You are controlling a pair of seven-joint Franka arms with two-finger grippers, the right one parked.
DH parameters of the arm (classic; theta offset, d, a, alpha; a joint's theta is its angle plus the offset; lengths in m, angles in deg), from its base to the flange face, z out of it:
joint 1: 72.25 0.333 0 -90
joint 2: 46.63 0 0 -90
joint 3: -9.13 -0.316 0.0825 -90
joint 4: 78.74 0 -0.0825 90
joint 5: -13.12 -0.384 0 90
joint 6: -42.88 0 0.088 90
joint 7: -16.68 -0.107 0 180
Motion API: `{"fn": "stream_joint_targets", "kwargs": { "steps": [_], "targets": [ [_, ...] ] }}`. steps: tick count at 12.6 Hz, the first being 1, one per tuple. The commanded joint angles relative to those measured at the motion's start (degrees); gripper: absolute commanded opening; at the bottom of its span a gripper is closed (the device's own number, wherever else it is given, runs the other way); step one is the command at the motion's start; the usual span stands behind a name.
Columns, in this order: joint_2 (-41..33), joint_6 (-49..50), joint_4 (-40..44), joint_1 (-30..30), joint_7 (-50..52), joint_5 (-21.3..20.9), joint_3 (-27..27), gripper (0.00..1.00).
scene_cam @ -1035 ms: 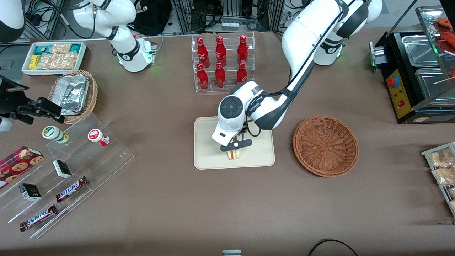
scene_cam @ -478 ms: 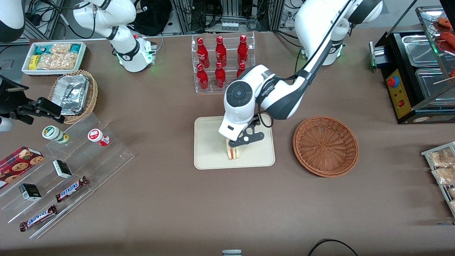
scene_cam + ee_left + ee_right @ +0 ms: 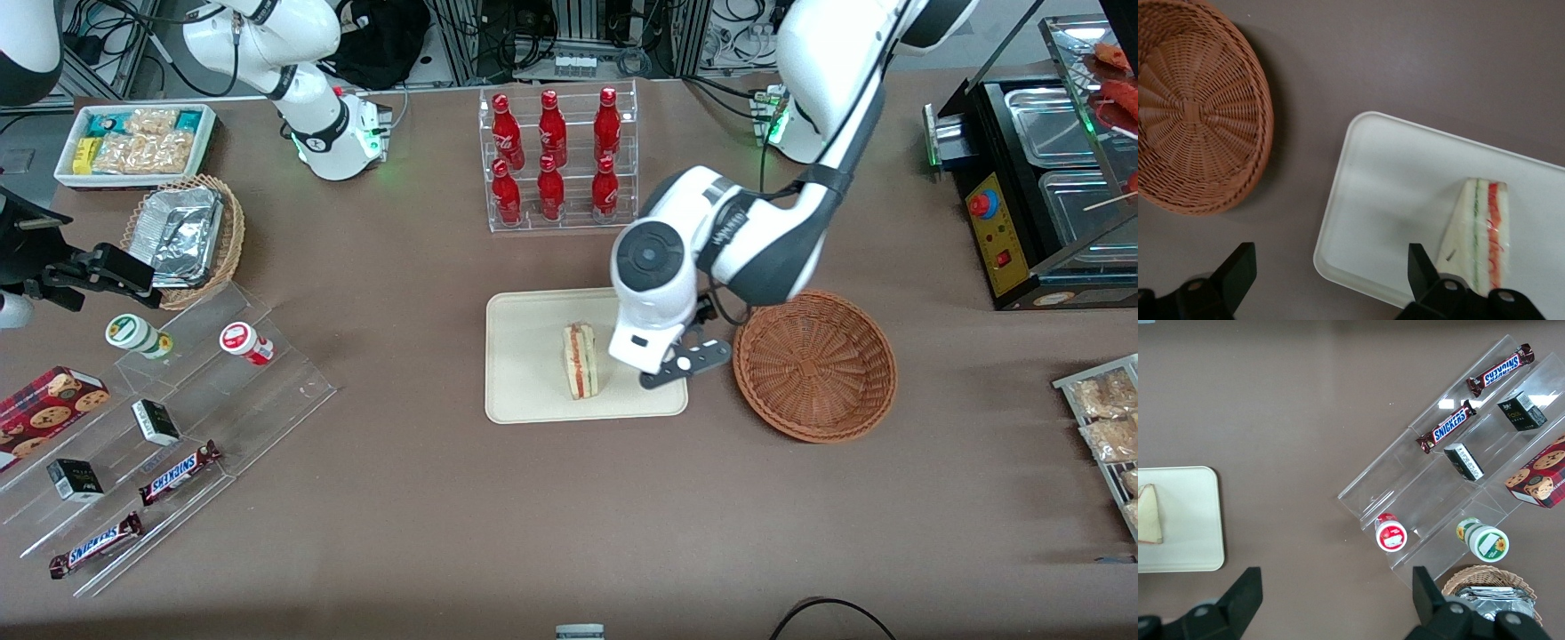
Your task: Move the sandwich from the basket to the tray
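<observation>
The sandwich (image 3: 580, 360) lies free on the cream tray (image 3: 524, 356), filling stripes up. My left gripper (image 3: 665, 357) is open and empty. It hovers above the tray's edge on the side of the reddish-brown basket (image 3: 813, 364), between the sandwich and the basket. The basket holds nothing. The left wrist view shows the basket (image 3: 1195, 113), a tray corner (image 3: 1398, 180) and the sandwich (image 3: 1475, 233), with the gripper (image 3: 1330, 267) spread wide over that corner. The right wrist view shows the tray (image 3: 1191, 520) and part of the sandwich (image 3: 1148, 513).
A clear rack of red bottles (image 3: 556, 160) stands farther from the front camera than the tray. A stepped clear display of snacks (image 3: 160, 418), a tan basket with foil containers (image 3: 187, 236) and a white bin (image 3: 133, 142) lie toward the parked arm's end. A black food warmer (image 3: 1040, 187) stands toward the working arm's end.
My gripper let go of the sandwich, rose and moved off it toward the basket. The sandwich stays on the tray, now fully uncovered.
</observation>
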Motion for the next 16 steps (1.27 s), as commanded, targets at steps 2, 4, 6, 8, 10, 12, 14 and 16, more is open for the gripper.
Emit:
{"fn": "stream_joint_targets", "kwargs": {
  "steps": [2, 4, 6, 8, 10, 12, 14, 16],
  "targets": [
    [-7.49, 0.68, -7.13, 7.31, -10.97, 0.04, 0.31, 1.0],
    [-11.1, 0.68, -11.17, 10.93, -16.96, 1.8, 0.32, 1.0],
    [-14.18, 0.68, -14.34, 14.01, -21.71, 1.89, 0.32, 1.0],
    [-17.43, 1.55, -16.19, 16.64, -25.58, 2.94, 0.32, 1.0],
    [-20.16, 4.96, -16.55, 18.49, -28.4, 3.04, 0.32, 1.0],
    [-22.71, 8.04, -16.55, 20.78, -32.09, 3.04, 0.23, 1.0],
    [-24.64, 11.03, -16.38, 22.62, -35.34, 4.52, 0.23, 1.0],
    [-28.06, 12.53, -16.81, 26.05, -41.39, 7.76, 0.32, 1.0]
  ]
}}
